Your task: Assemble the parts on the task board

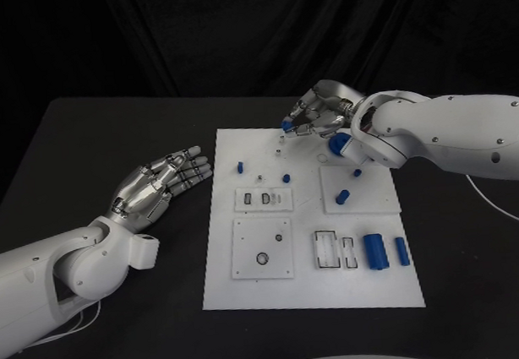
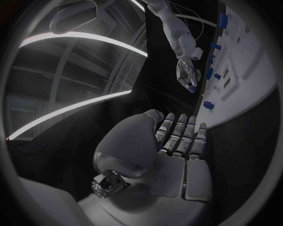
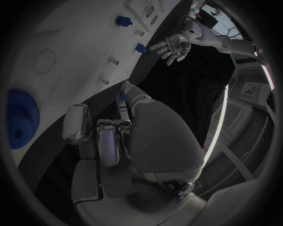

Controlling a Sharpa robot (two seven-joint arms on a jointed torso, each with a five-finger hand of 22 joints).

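the white task board point(image 1: 296, 291) lies mid-table, and the right hand point(image 1: 317, 113) hangs over its far edge, far nearer the pegs than the left hand point(image 1: 162, 184), which rests open and empty off the board's left side. the right hand's fingertips pinch a small blue part point(image 1: 285, 125), which looks to point down toward the board just below.

A black counter point(image 1: 109, 142) carries everything, set against a dark curtain point(image 1: 198, 32) hanging behind. A thin white cable point(image 1: 497, 206) loops over its right side.
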